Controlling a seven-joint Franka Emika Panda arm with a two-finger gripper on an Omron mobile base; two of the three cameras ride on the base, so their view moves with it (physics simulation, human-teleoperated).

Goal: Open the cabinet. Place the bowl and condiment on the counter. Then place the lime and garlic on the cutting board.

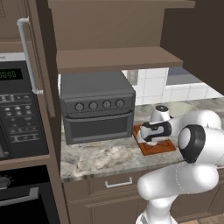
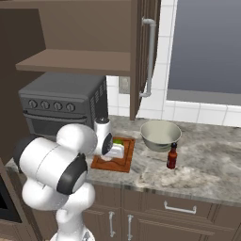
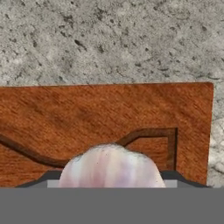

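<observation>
Stretching across both base views, the counter (image 2: 207, 160) is speckled grey-beige stone, with brown drawers (image 2: 179, 207) below it and white wall tiles and a window (image 2: 207, 47) behind. A dark toaster oven (image 1: 97, 107) sits on the counter under the cabinet (image 1: 113, 57), whose doors stand open on a bare wooden shelf. A black microwave (image 1: 19, 113) is built into the tall unit at the far left of the left base view.

The right base view shows the bowl (image 2: 160, 134) upright on the counter just right of the cutting board (image 2: 113, 162), with the condiment (image 2: 172, 156) standing near the bowl's front right side; the lime (image 2: 117, 141) shows as a green patch on the board behind the robot's hand. In the left base view the arm covers most of the board (image 1: 153, 146). The hand view looks straight down at the board's grooved corner (image 3: 131, 113) and the garlic (image 3: 109, 168), a whitish-pink bulb sitting between the finger tips at the bottom edge.

The arm is folded forward, elbow high, with the gripper (image 2: 113, 151) low over the board. Its jaws sit either side of the garlic; whether they press it I cannot tell.
</observation>
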